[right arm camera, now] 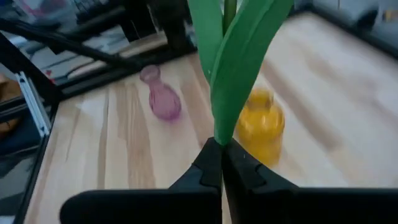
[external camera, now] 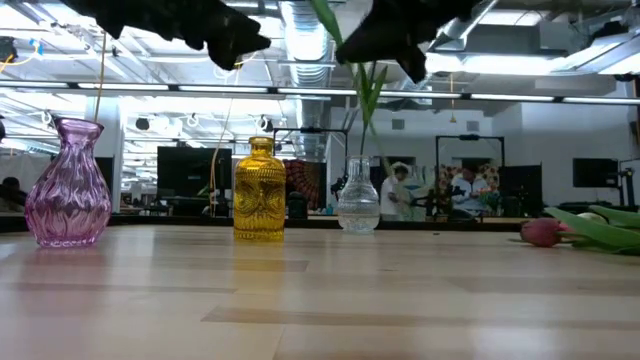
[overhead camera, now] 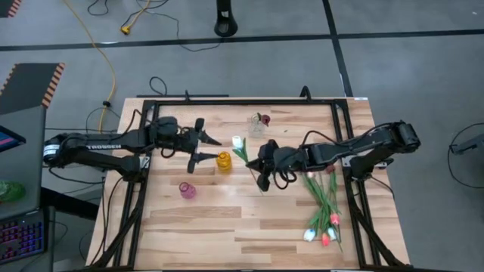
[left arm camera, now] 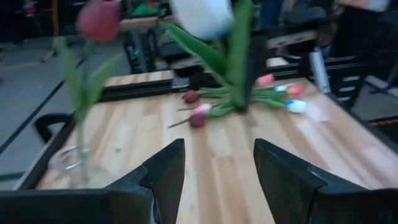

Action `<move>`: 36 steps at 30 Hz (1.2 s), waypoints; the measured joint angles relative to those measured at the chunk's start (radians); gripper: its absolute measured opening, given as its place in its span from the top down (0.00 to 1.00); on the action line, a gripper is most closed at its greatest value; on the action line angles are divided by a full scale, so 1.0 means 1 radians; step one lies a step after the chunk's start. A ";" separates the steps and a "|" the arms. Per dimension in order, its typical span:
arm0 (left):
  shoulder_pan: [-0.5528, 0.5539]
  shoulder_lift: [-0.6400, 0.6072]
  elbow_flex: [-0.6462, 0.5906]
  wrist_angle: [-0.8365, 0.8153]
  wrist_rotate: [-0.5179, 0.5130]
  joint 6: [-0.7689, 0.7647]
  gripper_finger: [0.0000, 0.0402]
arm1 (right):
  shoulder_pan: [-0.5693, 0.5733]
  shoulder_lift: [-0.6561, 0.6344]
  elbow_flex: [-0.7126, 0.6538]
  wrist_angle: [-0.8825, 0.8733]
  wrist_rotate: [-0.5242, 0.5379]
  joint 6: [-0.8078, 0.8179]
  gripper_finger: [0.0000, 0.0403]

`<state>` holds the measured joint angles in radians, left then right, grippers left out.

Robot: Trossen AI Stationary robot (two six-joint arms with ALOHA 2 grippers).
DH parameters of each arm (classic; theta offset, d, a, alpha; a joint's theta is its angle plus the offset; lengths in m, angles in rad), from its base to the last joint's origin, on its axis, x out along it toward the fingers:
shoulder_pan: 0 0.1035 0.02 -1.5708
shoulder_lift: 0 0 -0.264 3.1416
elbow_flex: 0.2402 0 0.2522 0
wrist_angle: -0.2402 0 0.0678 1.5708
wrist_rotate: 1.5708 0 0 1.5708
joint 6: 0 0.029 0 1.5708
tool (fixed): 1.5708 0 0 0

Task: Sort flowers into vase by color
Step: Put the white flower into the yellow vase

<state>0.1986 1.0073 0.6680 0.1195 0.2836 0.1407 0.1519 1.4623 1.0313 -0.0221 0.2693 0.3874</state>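
The right gripper (overhead camera: 263,171) sits mid-table with its fingers pinched tight on the stem of a white tulip (overhead camera: 237,141), and that flower is the whole story here. In the high view the stem runs from the fingers up and to the left, head end pointing toward the far-left, so its long axis lies on a slant rather than hanging straight down. The head lands just beside the yellow vase (overhead camera: 224,161), on its far-right side, not over the mouth. The right wrist view confirms it: stem and leaf rising straight out of the clamped fingers, yellow vase just beyond, pink vase (right arm camera: 161,96) farther off.

The left gripper (overhead camera: 203,148) waits on the other side of the yellow vase, fingers partly open and holding nothing, pointed at the flower. It is the nearer arm to the head end, so a handover looks possible.

The clear vase (overhead camera: 255,127) at the far side already holds a dark red tulip (overhead camera: 265,119). The remaining flowers (overhead camera: 324,210) lie piled near-right, stems running far to near.
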 joint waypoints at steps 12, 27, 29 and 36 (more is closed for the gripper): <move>-0.142 0.119 -0.004 0.306 -0.142 -0.015 0.55 | -0.024 0.000 0.000 0.210 -0.002 -0.293 0.92; -0.155 0.305 0.022 0.593 -0.203 -0.059 0.55 | -0.024 0.000 0.000 0.244 -0.005 -0.399 0.92; -0.155 0.326 0.038 0.598 -0.193 -0.059 0.55 | -0.024 0.000 0.000 0.244 -0.005 -0.399 0.92; -0.154 0.383 0.075 0.600 -0.193 -0.058 0.56 | -0.024 0.000 0.000 0.244 -0.005 -0.397 0.91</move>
<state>0.0444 1.3902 0.7432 0.7197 0.0910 0.0822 0.1280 1.4624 1.0309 0.2215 0.2642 -0.0097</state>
